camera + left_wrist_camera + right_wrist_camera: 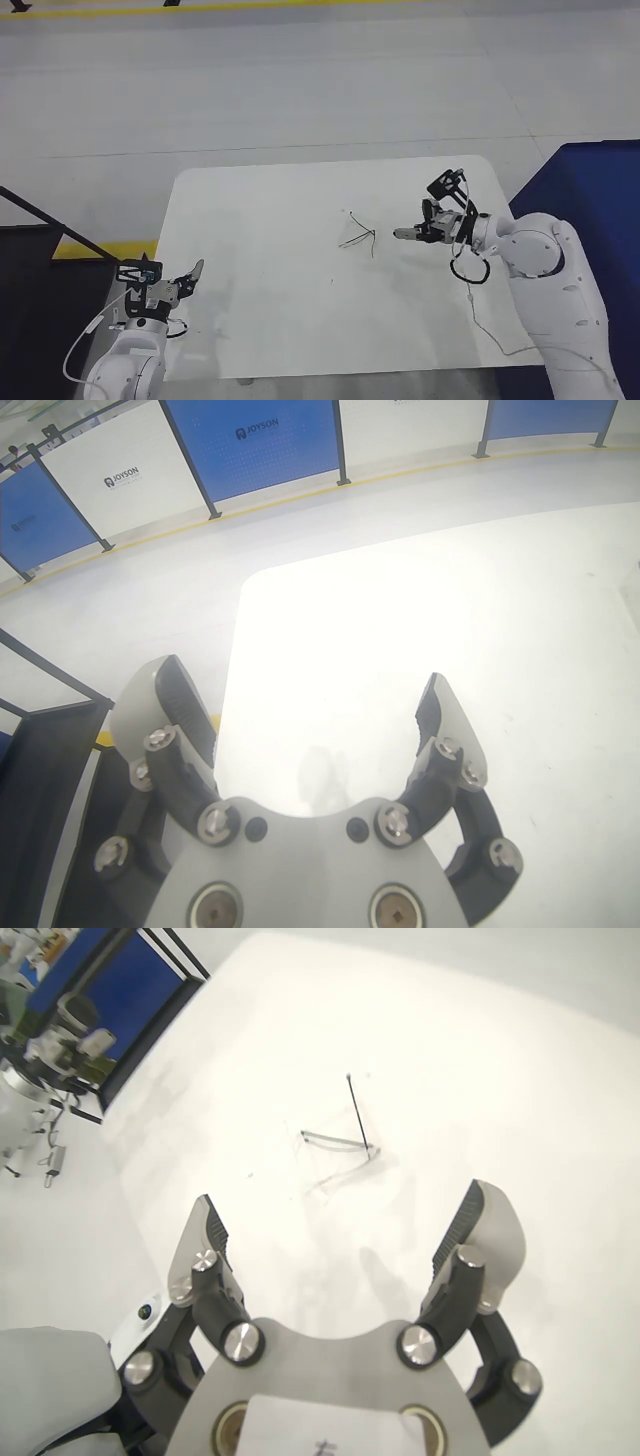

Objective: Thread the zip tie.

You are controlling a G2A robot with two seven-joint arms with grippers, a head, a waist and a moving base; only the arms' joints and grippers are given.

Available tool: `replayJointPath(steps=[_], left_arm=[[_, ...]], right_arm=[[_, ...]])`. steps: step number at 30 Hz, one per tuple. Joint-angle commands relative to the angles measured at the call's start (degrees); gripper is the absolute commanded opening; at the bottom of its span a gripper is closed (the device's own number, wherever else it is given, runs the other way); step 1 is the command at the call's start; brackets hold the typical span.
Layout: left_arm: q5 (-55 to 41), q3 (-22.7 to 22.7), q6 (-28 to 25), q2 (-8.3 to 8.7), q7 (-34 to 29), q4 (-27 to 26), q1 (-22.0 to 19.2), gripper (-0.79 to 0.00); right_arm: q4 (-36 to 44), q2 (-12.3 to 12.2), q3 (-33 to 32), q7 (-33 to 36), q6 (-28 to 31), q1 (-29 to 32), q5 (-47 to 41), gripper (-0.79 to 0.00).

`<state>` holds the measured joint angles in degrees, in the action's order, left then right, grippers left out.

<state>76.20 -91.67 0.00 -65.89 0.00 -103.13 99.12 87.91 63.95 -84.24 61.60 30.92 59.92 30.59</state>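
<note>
White desk (270, 200) holds your zip tie (358, 238) near the middle, bent, its corner pointing at the right gripper (402, 234) nearby. Your left gripper (193, 272) sits at the desk's edge; both have jaws spread.

White table (280, 310), blue barrier panels (280, 455)

One table (280, 200), two hands (left hand (302, 667), right hand (341, 1190)), one black zip tie (358, 1113), at least one pale zip tie (332, 1142).

A white table (280, 200) stands on pale floor (300, 90) ringed by blue-and-white panels (260, 445).
</note>
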Motion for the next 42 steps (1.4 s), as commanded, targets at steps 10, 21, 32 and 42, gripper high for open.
replayJointPath(steps=[10, 21, 32, 42], left_arm=[[0.00, 0.00, 0.00, 0.00, 0.00, 0.00, 0.00, 0.000], [0.00, 0.00, 0.00, 0.00, 0.00, 0.00, 0.00, 0.000], [0.00, 0.00, 0.00, 0.00, 0.00, 0.00, 0.00, 0.000], [0.00, 0.00, 0.00, 0.00, 0.00, 0.00, 0.00, 0.000]], right_arm=[[-12.55, 1.62, 14.51, 2.51, -1.67, -18.18, 17.38, 0.000], [-11.60, 1.55, 18.16, -0.86, -0.54, -17.71, 28.31, 0.000], [-29.04, 5.98, 33.22, -8.35, 7.39, -28.89, 30.20, 0.000], [-45.40, 10.84, 41.36, -15.80, 14.06, -36.77, 26.59, -0.422]])
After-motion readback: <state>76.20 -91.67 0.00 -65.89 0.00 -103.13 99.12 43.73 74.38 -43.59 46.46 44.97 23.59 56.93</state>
